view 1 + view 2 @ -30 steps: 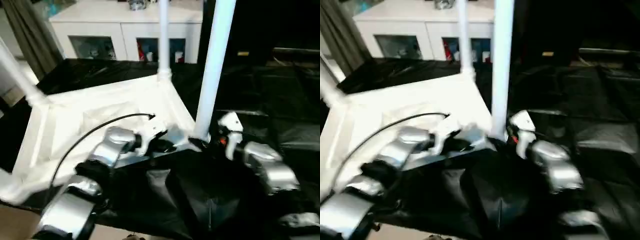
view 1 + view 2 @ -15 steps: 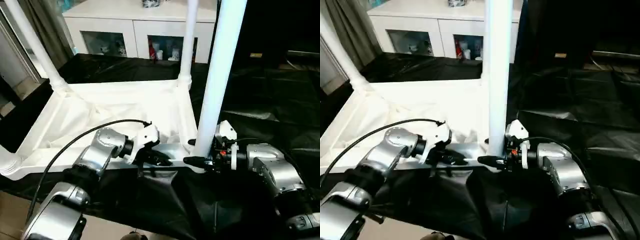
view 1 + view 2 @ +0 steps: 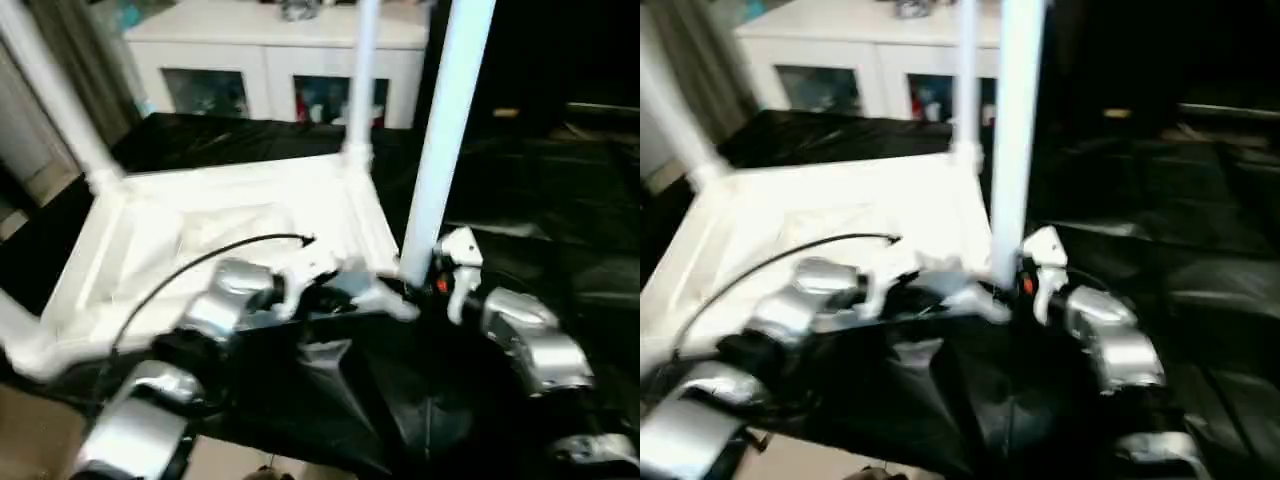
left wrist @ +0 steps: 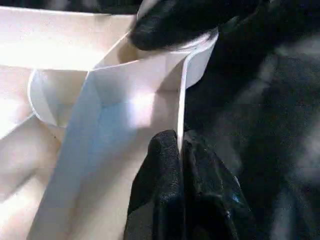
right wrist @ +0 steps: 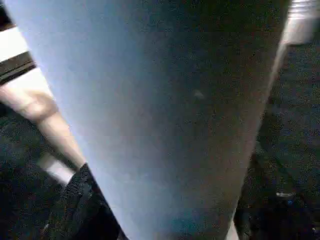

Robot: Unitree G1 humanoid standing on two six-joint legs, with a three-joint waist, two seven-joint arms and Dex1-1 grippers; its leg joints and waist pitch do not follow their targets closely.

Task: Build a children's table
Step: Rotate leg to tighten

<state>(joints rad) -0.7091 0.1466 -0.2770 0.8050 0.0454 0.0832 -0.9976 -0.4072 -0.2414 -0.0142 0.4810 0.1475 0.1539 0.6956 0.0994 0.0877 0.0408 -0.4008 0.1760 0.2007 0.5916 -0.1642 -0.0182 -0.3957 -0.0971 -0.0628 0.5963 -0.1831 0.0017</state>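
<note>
Fourth-corner leg standing, my right wrist swinging round its foot

Over the last second my head has swayed, so the whole scene slides. The upturned tabletop (image 3: 230,215) itself has stayed on the black-draped table (image 3: 560,200), and the near leg (image 3: 440,130) has stayed up in the near right corner socket. My left jaws have not let go: they are pinched shut on the tabletop's thin rim wall (image 4: 182,100), fingers (image 4: 165,190) pressed on either side, steadying it. My right forearm (image 3: 525,340) has turned to meet the leg's base from the side. The leg sits right against my right jaws, but I cannot tell whether they have clamped it. With the far leg (image 3: 362,80) and left leg (image 3: 55,95) also up, I judge only seating remains here.
</note>
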